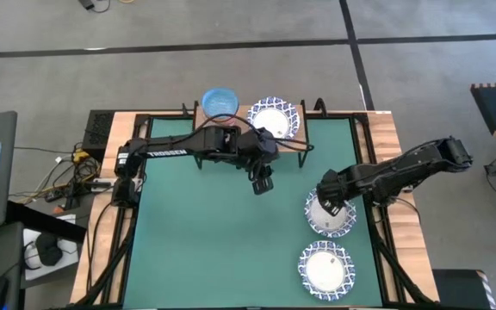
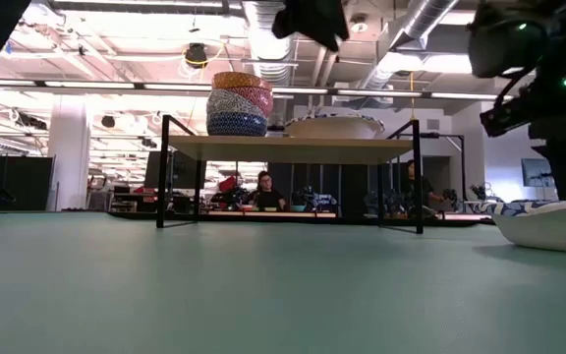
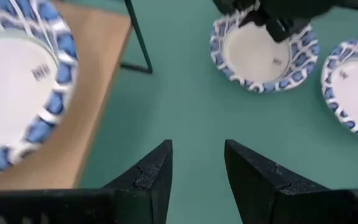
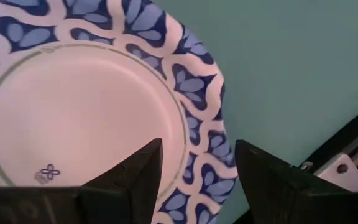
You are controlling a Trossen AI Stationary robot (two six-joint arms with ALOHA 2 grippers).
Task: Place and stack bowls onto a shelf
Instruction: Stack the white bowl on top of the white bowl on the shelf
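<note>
The light-wood shelf [image 1: 313, 129] stands at the table's far edge. On it are a stack of small bowls [image 2: 239, 103] with the light blue one [image 1: 220, 102] on top, and a wide white bowl with a blue rim [image 1: 274, 116]. Two more wide bowls rest on the green mat at the right, one farther [image 1: 330, 215] and one nearer [image 1: 325, 269]. My left gripper [image 1: 263, 182] is open and hangs over the mat in front of the shelf. My right gripper [image 4: 197, 168] is open over the farther bowl's rim [image 4: 201, 124], one finger to each side; no touch shows.
The shelf's black legs [image 3: 138, 37] stand on the mat close to my left gripper. Bare green mat [image 1: 213, 241] spreads across the table's left and near parts. Black rails [image 1: 377, 241] run along the table's sides. People sit in the room behind the table [image 2: 263, 192].
</note>
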